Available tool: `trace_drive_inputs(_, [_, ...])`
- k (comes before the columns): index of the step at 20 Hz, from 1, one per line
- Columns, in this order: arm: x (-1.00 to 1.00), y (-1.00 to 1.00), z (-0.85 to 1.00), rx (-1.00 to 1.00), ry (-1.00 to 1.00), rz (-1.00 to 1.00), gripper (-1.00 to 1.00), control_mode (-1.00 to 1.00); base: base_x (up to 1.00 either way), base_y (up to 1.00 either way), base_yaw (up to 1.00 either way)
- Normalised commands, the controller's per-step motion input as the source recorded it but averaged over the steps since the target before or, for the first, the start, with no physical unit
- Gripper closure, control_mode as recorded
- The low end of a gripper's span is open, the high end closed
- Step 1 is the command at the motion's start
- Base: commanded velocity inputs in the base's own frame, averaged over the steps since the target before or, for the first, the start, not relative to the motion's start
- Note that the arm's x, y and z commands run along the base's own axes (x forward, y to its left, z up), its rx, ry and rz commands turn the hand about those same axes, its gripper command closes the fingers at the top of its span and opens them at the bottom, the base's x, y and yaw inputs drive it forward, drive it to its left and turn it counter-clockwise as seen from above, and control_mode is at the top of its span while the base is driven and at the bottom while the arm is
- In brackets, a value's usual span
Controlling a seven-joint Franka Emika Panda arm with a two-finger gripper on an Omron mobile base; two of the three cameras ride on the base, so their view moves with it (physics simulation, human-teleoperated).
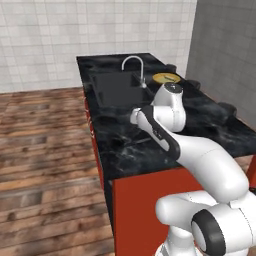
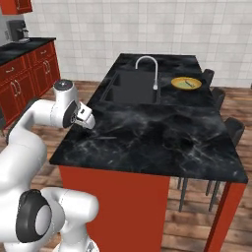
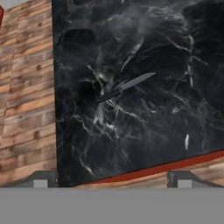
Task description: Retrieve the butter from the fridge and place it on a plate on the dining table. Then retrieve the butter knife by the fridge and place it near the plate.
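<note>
So the robot's at the dining table (image 2: 162, 142) now, and going by the layout it's on the knife part of the job. A butter knife (image 3: 126, 86) is lying flat on the black marble, straight ahead of the pincer (image 3: 112, 178) in the hand view, a fair way below and in front of the fingertips (image 3: 42, 178). It's nowhere near the plate (image 2: 186, 83), which sits far off beside the sink (image 2: 132, 88) and the tap (image 2: 147, 69).

Whether the butter is on that plate is too small to tell from here.

The pincer is spread wide, about as far as it goes, and holding nothing, touching nothing. It hangs over the table, near its edge.

Next move, by the look of it: come down over the knife, line the fingers across the thin handle, pinch, then carry it over beside the plate. A flat blade on stone is a fiddly pick.
</note>
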Motion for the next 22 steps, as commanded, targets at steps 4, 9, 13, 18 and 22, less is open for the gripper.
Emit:
trace_drive_inputs(4, [0.0,0.0,0.0,0.0,0.0,0.0,-1.0,1.0,0.46,0.05,-0.03])
trace_drive_inputs(9, [0.0,0.0,0.0,0.0,0.0,0.0,-1.0,1.0,0.41,0.07,0.0])
trace_drive_inputs(13, [0.0,0.0,0.0,0.0,0.0,0.0,-1.0,1.0,0.3,0.11,0.0])
trace_drive_inputs(18, [0.37,0.0,-0.39,0.0,0.07,-0.1,-1.0,-1.0,0.04,0.0,0.0])
trace_drive_inputs(22, [0.55,0.21,-0.81,0.0,0.24,-0.35,-1.0,-1.0,0.0,0.0,0.0])
